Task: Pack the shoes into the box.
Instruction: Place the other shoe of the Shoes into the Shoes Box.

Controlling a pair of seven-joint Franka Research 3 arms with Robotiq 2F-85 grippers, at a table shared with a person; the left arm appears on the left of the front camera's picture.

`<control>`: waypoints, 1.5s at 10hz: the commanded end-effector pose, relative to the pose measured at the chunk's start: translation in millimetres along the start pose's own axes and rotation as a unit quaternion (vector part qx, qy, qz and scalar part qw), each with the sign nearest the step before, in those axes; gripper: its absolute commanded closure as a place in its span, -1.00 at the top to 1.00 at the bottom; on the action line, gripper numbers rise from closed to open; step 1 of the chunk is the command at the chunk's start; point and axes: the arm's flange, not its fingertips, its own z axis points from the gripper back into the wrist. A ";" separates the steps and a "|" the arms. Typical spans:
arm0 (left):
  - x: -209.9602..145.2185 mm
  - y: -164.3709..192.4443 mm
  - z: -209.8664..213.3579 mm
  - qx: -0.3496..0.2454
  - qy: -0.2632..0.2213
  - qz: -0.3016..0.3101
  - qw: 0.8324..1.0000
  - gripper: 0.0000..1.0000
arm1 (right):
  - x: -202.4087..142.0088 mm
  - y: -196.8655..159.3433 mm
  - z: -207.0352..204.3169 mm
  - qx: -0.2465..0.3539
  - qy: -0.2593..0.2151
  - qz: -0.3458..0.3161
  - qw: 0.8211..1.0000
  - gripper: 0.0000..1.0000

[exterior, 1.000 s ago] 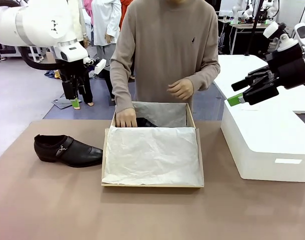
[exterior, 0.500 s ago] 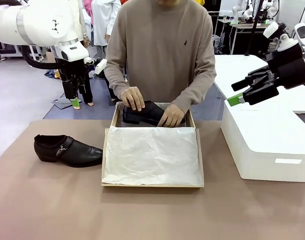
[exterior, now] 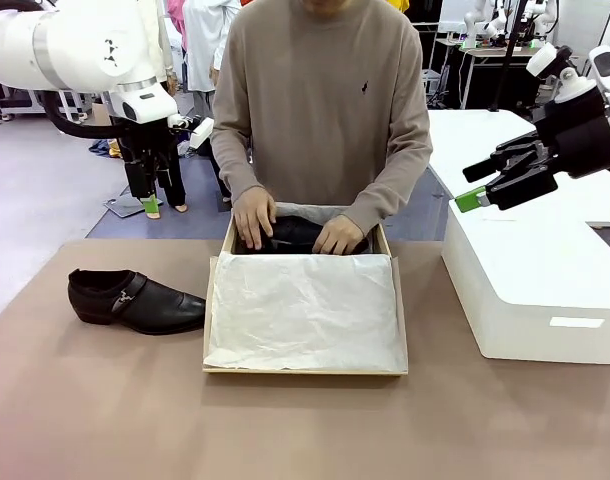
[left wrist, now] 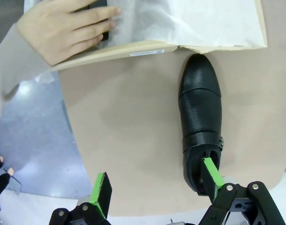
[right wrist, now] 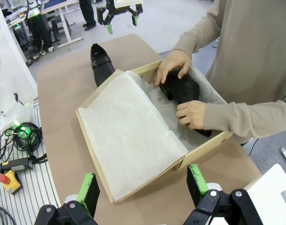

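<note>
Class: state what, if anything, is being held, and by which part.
The person's hands hold one black shoe in the box, at its two ends. The left gripper and right gripper: open, empty.

Fingers of right gripper [right wrist: 143, 185] wide apart, nothing between them, aimed at the box [right wrist: 205, 146]. White tissue paper [right wrist: 129, 131] covers the near part. Far end: black shoe [right wrist: 183, 89] inside, one hand [right wrist: 173, 63] on its left end, other hand [right wrist: 192, 115] on its right. Second shoe [right wrist: 100, 63] on table [right wrist: 63, 93], just left of box. Left gripper [right wrist: 121, 24] spread wide above it, well clear.
</note>
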 end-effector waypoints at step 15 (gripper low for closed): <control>-96.7 -42.0 -47.1 -0.010 -0.018 0.018 1.000 1.00 | 0.1 -3.0 -3.3 0.006 -0.017 0.012 1.000 1.00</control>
